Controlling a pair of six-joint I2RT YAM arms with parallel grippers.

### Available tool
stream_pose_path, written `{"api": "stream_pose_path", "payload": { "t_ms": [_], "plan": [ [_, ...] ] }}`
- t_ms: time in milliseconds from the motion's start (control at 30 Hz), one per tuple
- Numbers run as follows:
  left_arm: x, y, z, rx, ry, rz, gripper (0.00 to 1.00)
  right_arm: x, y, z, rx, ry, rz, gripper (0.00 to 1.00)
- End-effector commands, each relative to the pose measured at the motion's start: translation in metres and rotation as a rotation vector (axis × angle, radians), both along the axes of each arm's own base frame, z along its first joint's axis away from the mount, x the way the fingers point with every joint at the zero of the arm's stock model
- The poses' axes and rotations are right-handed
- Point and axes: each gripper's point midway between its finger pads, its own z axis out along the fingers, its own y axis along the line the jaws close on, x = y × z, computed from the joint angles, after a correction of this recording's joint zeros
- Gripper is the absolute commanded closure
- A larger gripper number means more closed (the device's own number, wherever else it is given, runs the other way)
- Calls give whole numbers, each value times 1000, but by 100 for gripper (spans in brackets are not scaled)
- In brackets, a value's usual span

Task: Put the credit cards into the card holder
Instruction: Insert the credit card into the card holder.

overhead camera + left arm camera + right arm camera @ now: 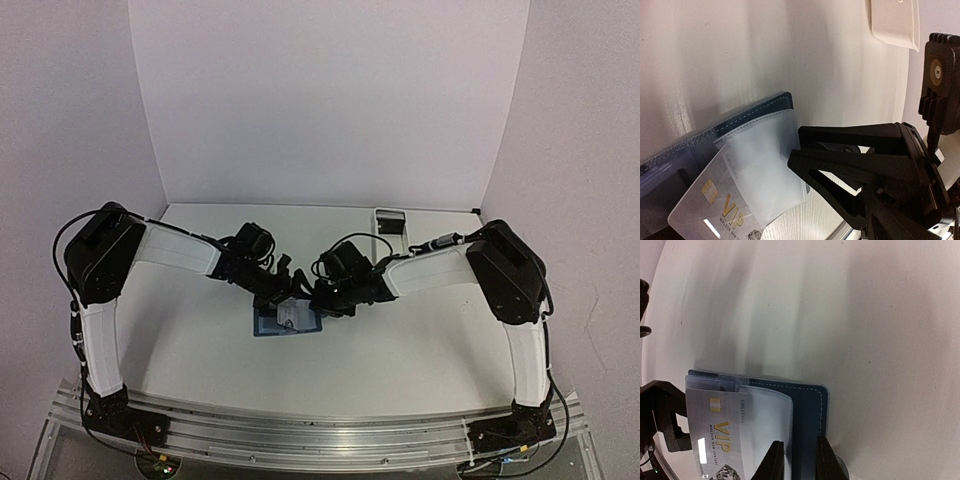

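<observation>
The dark-blue card holder lies open on the table between both grippers, its pale pocket page facing up. A grey credit card marked VIP sits part way in that pocket, its chip end sticking out. My left gripper stands open at the card's outer end, its fingers off the card. My right gripper is shut on the holder's blue cover, near the edge with the snap tab.
A long white tray stands at the back right of the table, beyond the right arm. White walls close the table at the back and both sides.
</observation>
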Motion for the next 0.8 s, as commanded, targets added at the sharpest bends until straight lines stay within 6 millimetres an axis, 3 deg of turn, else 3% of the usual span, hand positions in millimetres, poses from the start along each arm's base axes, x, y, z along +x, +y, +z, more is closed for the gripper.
{"api": "stream_pose_path", "payload": {
  "t_ms": [0, 200, 500, 767],
  "plan": [
    [-16, 35, -27, 195, 114, -2, 3, -25, -18, -28, -96, 86, 25, 80],
    [0, 20, -2, 145, 44, -45, 0, -24, -18, -28, -93, 85, 22, 80],
    [29, 12, 18, 140, -130, -107, 0, -22, -16, -22, -83, 75, 23, 80],
    [20, 37, 10, 249, -107, -109, 0, -20, -14, -20, -80, 68, 28, 80]
  ]
}}
